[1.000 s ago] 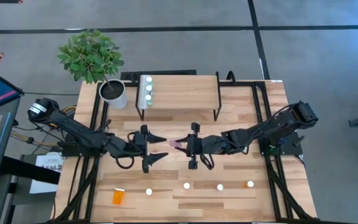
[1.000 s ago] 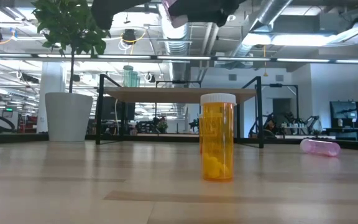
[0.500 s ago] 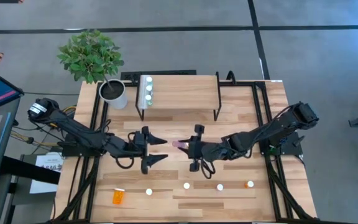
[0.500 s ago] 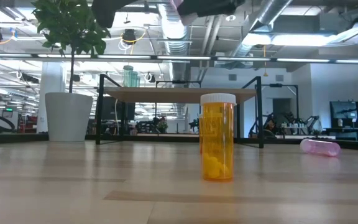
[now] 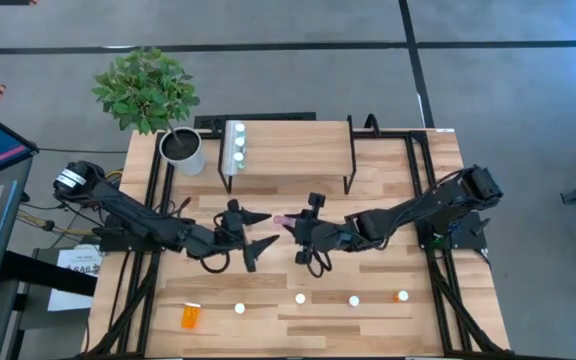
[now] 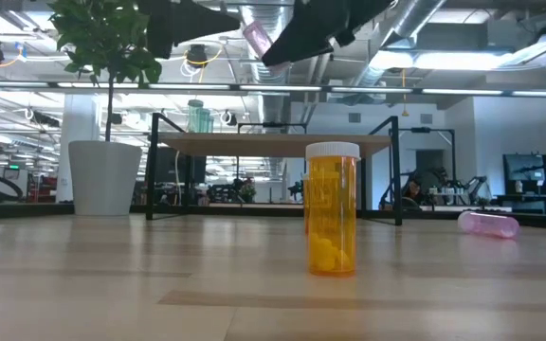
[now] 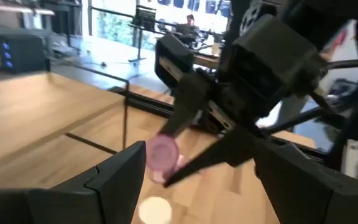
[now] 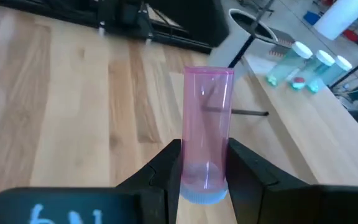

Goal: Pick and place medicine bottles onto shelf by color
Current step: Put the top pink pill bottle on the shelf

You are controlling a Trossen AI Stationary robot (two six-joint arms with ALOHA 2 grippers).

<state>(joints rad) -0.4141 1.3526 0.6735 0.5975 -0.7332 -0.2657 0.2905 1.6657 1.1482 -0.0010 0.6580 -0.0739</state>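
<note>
Orange translucent pill bottles with white caps (image 6: 333, 208) stand along the near table edge, well in front of the low light-wood shelf on black legs (image 5: 298, 147). Between them and the shelf, the right gripper (image 5: 290, 222) clamps a pink translucent bottle (image 8: 206, 132) above the table. Facing it, the left gripper (image 5: 260, 232) hangs spread and empty. Three teal bottles (image 5: 238, 142) sit on the shelf's left end.

Count: 3 teal bottles (image 5: 237, 143) on the shelf (image 5: 298, 148), 1 pink bottle (image 5: 282, 218) held in air, 4 upright bottles (image 5: 300, 298) along the counter's (image 5: 388, 180) near edge, 1 orange bottle (image 5: 190, 316) lying near the near-left corner, 1 potted plant (image 5: 158, 100), 2 arms.
</note>
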